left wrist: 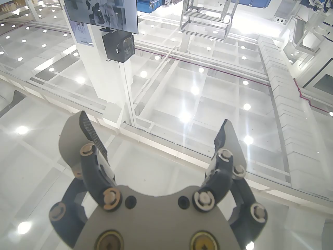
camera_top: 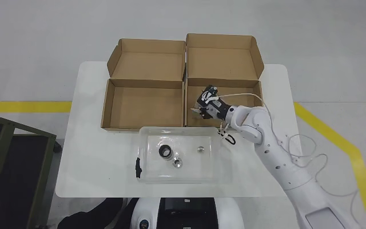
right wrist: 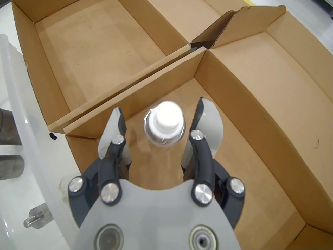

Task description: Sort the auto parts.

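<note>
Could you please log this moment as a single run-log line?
right pincer: open over white-capped bottle, right cardboard box | left pincer: open, empty | clear tray: three small parts

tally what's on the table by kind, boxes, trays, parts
boxes: 2
tray: 1
parts inside tray: 3
black piece at tray's edge: 1
bottle in right box: 1
total: 8

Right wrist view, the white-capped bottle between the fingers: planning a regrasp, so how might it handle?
The shiny round part looks like polished metal, so probably stiff, heavy for its size and slippery for the right gripper's open fingers. Its round, stepped shape suggests it may roll if tipped sideways on the box floor.
</note>
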Action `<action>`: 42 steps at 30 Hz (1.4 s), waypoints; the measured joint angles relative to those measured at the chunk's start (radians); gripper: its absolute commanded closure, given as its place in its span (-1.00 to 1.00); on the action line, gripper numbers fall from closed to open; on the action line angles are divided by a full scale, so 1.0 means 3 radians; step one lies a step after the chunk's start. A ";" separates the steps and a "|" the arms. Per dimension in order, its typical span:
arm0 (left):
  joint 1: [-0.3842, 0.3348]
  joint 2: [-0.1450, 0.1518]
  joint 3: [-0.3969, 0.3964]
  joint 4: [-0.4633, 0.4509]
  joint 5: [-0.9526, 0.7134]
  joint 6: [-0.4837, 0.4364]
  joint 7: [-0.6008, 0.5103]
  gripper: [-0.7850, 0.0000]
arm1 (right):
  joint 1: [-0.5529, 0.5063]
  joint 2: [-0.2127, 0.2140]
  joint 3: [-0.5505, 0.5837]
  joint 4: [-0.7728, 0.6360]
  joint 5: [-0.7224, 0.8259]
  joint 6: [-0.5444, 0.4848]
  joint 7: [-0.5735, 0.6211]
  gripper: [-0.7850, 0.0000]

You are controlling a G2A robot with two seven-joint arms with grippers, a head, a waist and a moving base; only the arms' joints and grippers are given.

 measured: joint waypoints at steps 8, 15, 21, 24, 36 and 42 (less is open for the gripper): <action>0.0000 0.0000 0.0000 0.0000 0.0000 0.0000 0.0000 -1.00 | -0.0167 0.0055 0.0187 -0.0511 -0.0135 -0.0009 0.0028 -1.00; 0.0000 0.0000 0.0000 0.0000 0.0000 0.0000 0.0000 -1.00 | -0.0589 0.0150 0.0442 -0.1283 -0.0185 -0.0226 0.0216 -1.00; 0.0000 0.0000 0.0000 0.0000 0.0000 0.0000 0.0000 -1.00 | -0.0942 0.0216 0.0511 -0.1779 -0.0165 -0.0563 0.0450 -1.00; 0.0000 0.0000 0.0000 0.0000 0.0000 0.0000 0.0000 -1.00 | -0.1086 0.0242 0.0509 -0.1943 -0.0176 -0.0698 0.0539 -1.00; 0.0000 0.0000 0.0000 0.0000 0.0000 0.0000 0.0000 -1.00 | -0.1366 0.0321 0.0362 -0.2152 -0.0450 -0.1135 0.0957 -1.00; 0.0000 0.0000 0.0000 0.0000 0.0000 0.0000 0.0000 -1.00 | -0.1332 0.0333 0.0296 -0.2036 -0.0536 -0.1120 0.1100 -1.00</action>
